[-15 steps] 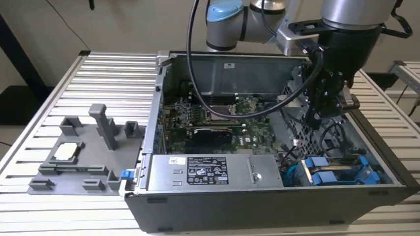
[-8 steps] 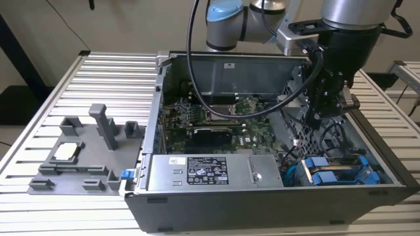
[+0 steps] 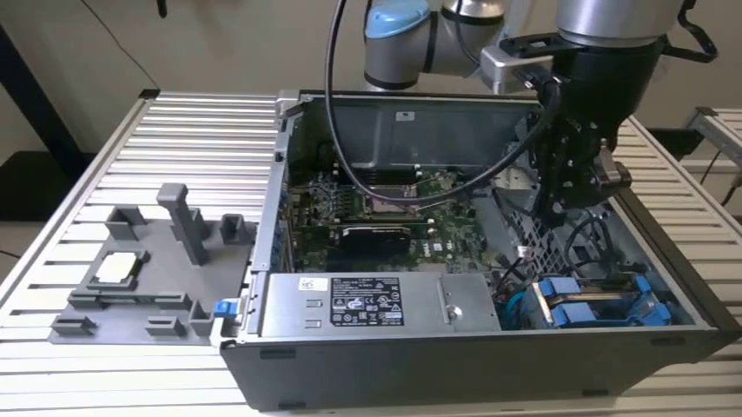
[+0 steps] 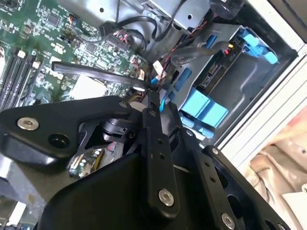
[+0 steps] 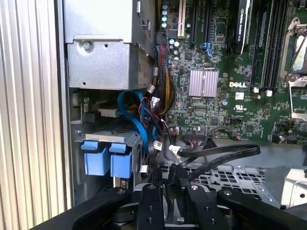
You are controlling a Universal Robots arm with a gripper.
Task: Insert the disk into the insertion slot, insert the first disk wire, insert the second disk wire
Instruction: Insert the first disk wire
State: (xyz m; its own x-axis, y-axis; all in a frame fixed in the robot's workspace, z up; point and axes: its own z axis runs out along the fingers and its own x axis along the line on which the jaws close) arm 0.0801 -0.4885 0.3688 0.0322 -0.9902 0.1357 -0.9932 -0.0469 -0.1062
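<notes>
One step is looking done: the disk [image 3: 579, 311] is sitting in the insertion slot [image 4: 235, 86] at a corner of the computer case [image 3: 464, 365]. The end effector [image 5: 168, 176] is hovering nearby and is apparently part open, with a flat black disk wire [image 5: 225, 154] near its fingertips. Both wire insertions are seemingly waiting.

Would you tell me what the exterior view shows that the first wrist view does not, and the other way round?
The exterior view adds the grey moulded parts tray beside the open computer case, at that view's left. The first wrist view adds the silver finned heatsink and the flat black wire near the gripper's fingertips. Both show the blue-framed disk, the grey power-supply box and the green motherboard.
</notes>
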